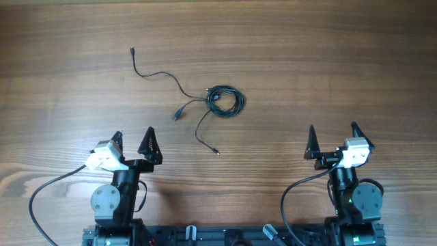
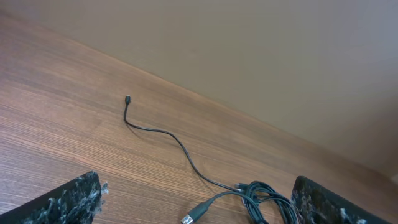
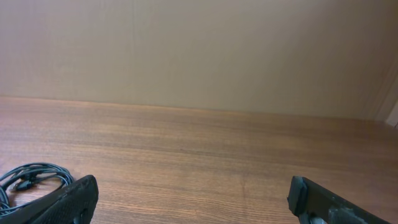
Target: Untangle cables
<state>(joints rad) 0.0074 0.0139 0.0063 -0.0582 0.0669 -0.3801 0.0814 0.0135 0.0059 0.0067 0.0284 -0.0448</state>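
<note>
Got cables (image 1: 222, 100) bunched in a small coil mid bench (image 1: 307, 55), loose ends trailing left. Got left hand (image 1: 133, 133) & right hand (image 1: 332, 127) both spread wide, gripping nothing, well apart from coil.

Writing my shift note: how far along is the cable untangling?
Done: nothing yet; the cables lie coiled together, ends trailing out. In hand: nothing; the left gripper and right gripper sit open, well short of them. Remaining: all the untangling.

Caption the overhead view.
Thin black cables lie tangled on the brown wooden table; open left gripper and open right gripper hold nothing.
</note>
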